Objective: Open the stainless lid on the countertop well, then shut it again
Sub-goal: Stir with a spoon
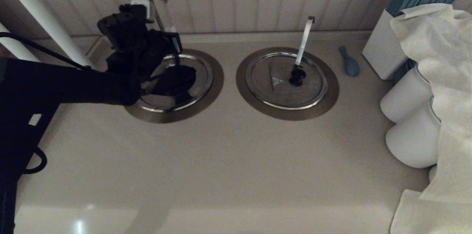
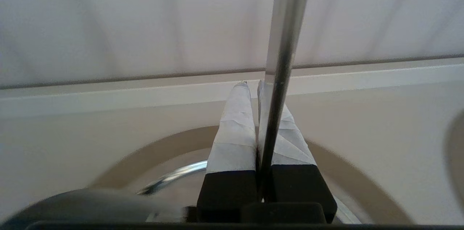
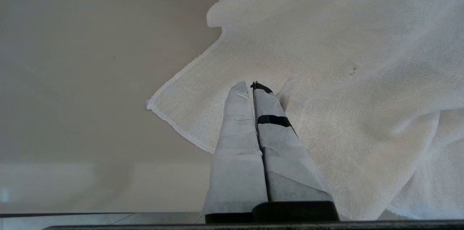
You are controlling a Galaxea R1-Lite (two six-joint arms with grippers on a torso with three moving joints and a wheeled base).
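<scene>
The stainless lid (image 1: pixel 191 90) lies on the left countertop well's brownish collar (image 1: pixel 217 79); its knob is hidden under my arm. The thin grey hooked utensil handle (image 1: pixel 158 9) rises at its back. My left gripper (image 1: pixel 176 44) hovers low over the lid's rear part, pointing at the wall. In the left wrist view its fingers (image 2: pixel 235 128) are closed on the utensil handle (image 2: pixel 281 59), which runs down between them. The lid's rim (image 2: pixel 170 177) shows below. My right gripper (image 3: pixel 252 85) is shut over a white cloth (image 3: pixel 344 78).
The twin lid (image 1: pixel 287 83), with a black knob and a broad bright handle (image 1: pixel 304 38), sits to the right. A blue spoon-like piece (image 1: pixel 350 62), a white box of blue straws (image 1: pixel 391 38), white jars (image 1: pixel 405 97) and draped cloth (image 1: pixel 442 79) crowd the right side. The panelled wall stands close behind.
</scene>
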